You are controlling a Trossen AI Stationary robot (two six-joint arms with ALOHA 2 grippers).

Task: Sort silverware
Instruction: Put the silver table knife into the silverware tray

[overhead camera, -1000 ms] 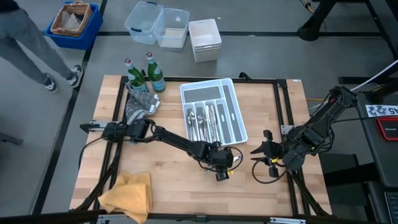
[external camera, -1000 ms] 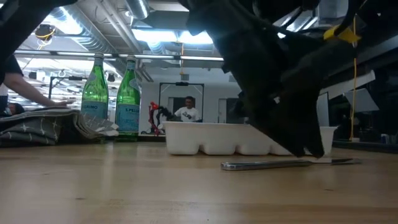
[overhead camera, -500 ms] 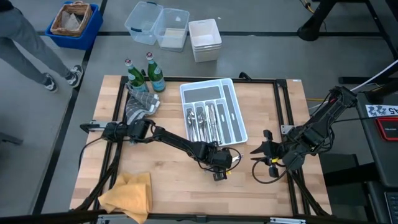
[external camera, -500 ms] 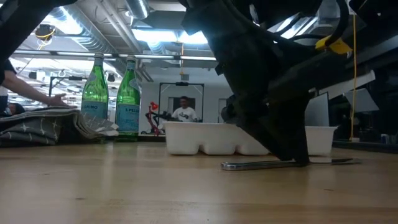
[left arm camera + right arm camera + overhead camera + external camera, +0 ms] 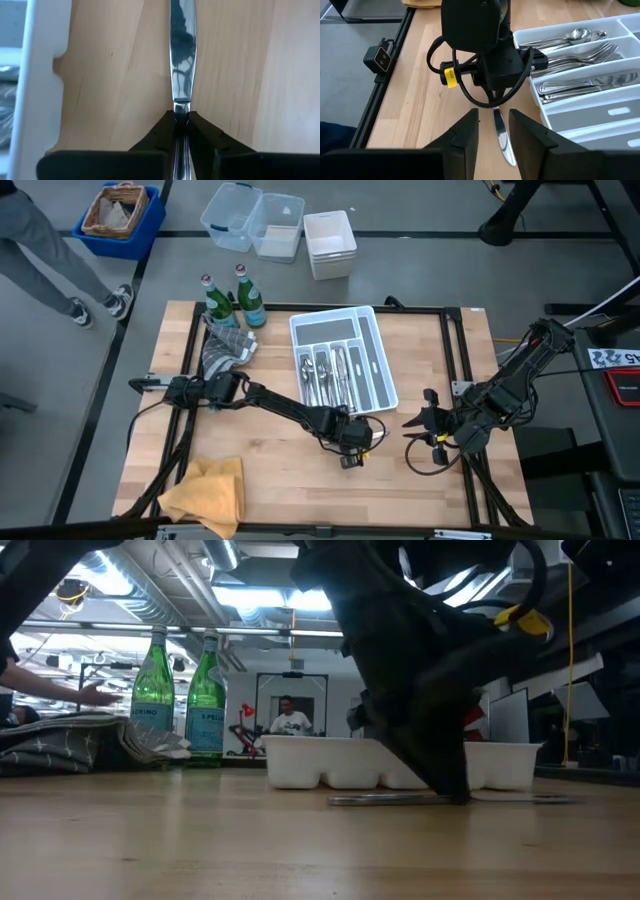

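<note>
A shiny knife [image 5: 181, 55] of the silverware lies flat on the wooden table, just in front of the near end of the white tray [image 5: 330, 314]. It also shows in the low view [image 5: 390, 800] and the right wrist view [image 5: 502, 132]. My left gripper [image 5: 347, 460] [image 5: 181, 120] is shut on it. More silverware [image 5: 580, 55] lies in the tray's compartments. My right gripper [image 5: 415, 425] hangs open above the table's right side, clear of everything. My left gripper pinches the knife between its two fingertips, where the handle meets the blade [image 5: 181, 107]. The fingers come steeply from above, one on each long edge. The blade runs on toward the table's right edge. The knife lies on the tabletop.
Two green bottles [image 5: 232, 302] and a grey cloth [image 5: 225, 350] are at the far left of the table. A yellow cloth [image 5: 205, 495] lies at the near left corner. Plastic bins [image 5: 280, 230] stand on the floor beyond the far edge. A person's hand [image 5: 95, 695] shows far left.
My left gripper has sunk a little onto the knife and shut on it. In the low view its fingers stand narrower than before. The knife has slid a little along the table toward its left edge.
</note>
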